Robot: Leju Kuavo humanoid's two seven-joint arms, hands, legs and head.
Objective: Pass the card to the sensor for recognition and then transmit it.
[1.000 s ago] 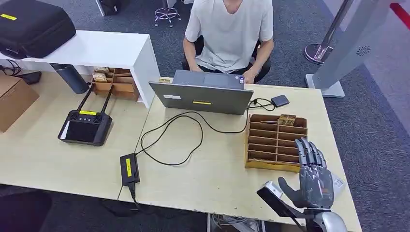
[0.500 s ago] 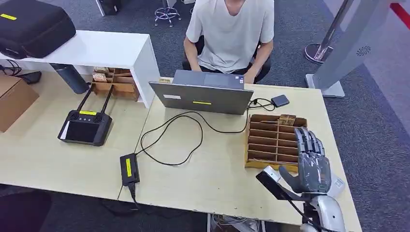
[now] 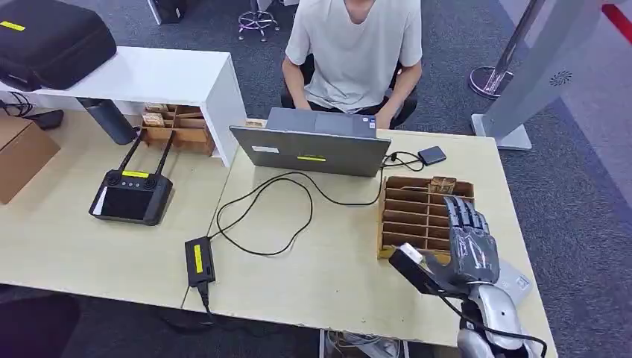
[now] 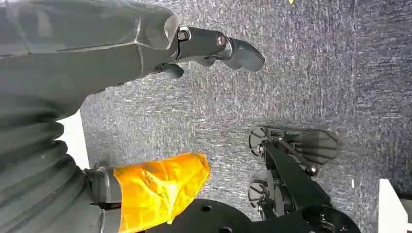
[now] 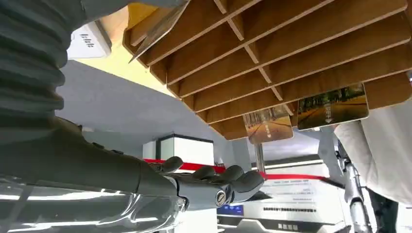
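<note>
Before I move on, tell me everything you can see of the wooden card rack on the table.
The wooden card rack looks like thin brown plywood, a shallow box split by cross slats into two columns of narrow slots. It lies flat on the pale table near its right edge, in front of the laptop. Two picture cards stand in its far slots; another card stands in a near slot. The right hand, fingers extended, reaches over its near right corner; contact cannot be told.

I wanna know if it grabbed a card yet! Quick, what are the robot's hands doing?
Left hand: holding nothing; open.
Right hand: open, empty, over the wooden card rack.
</note>
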